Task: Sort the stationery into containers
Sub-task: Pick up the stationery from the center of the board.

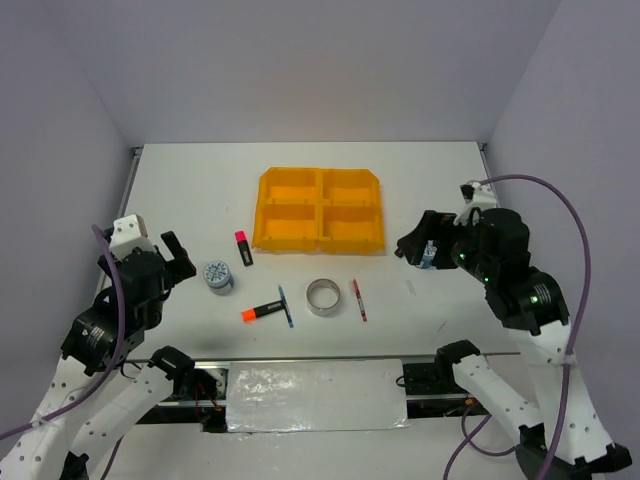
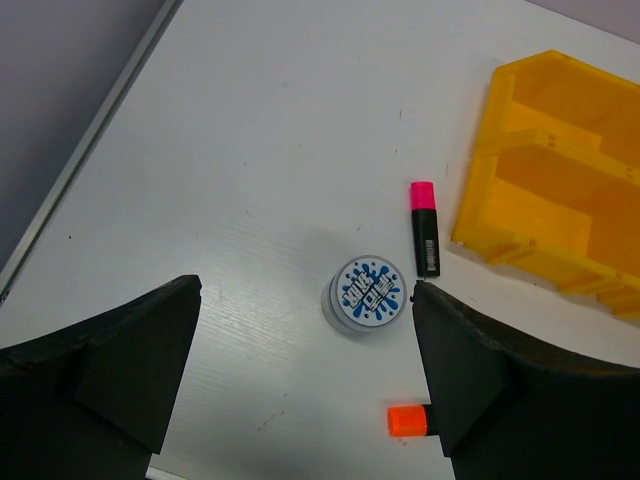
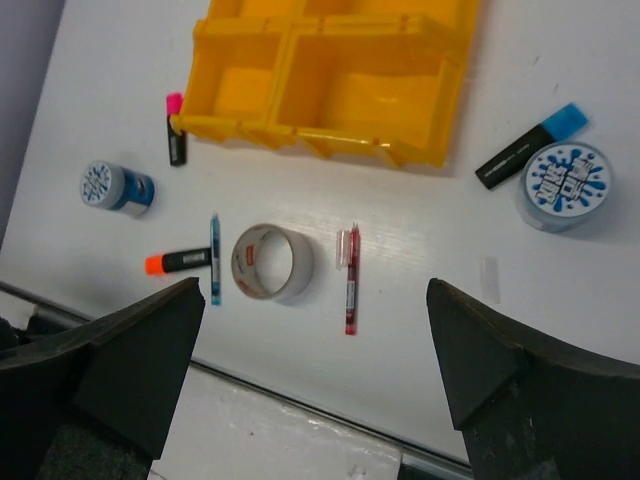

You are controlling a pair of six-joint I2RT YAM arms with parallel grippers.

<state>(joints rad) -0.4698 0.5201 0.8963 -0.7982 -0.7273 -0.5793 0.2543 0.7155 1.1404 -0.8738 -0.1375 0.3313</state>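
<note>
The left claw (image 2: 303, 300) and the right claw (image 3: 315, 300) are both spread wide and hold nothing. One round blue-grey jar sits near the left edge of the smooth white worktop (image 1: 180, 180). A second jar sits near the right edge.

There are three black markers: the pink-capped marker (image 2: 424, 228), the orange-capped marker (image 3: 182, 262) and the blue-capped marker (image 3: 530, 145). There are two thin pens, a blue pen (image 3: 214, 258) and a red pen (image 3: 351, 280), and one shiny ring (image 3: 272, 262).

The orange plastic tray with four boxes (image 1: 262, 215) sits in the middle, nearer the far edge.

**Left wrist view:** the orange tray (image 2: 520, 215) is cut off by the right edge. Of the orange-capped marker (image 2: 407, 420) only the cap is seen, the body being hidden behind a finger of the left hand (image 2: 305, 288).

**Right wrist view:** the tray's far compartments are cropped at the top edge.

**Top view:** the blue-capped marker (image 3: 530, 147) is largely masked by the right hand (image 1: 412, 243).
</note>
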